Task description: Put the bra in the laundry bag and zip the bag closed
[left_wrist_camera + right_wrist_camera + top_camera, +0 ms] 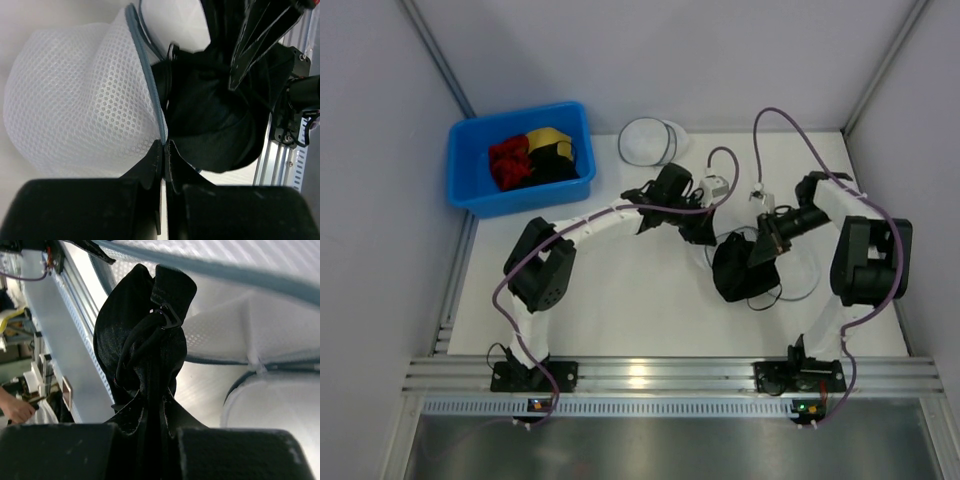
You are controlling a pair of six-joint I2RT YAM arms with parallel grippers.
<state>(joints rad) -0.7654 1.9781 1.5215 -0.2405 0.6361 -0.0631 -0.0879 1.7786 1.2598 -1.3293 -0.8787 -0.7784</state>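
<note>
Pinches the laundry bag [75, 100] by its zip rim with the left tool [164, 146]; clamps the bra [145, 340] in the right tool [154, 405], over a white bench [620, 300] walled in pale grey.

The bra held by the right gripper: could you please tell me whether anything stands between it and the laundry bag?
Nothing visible does. The bra, clamped in the right gripper, hangs right at the zip rim of the laundry bag. The left gripper pinches that rim beside the bra, not across its way.
</note>
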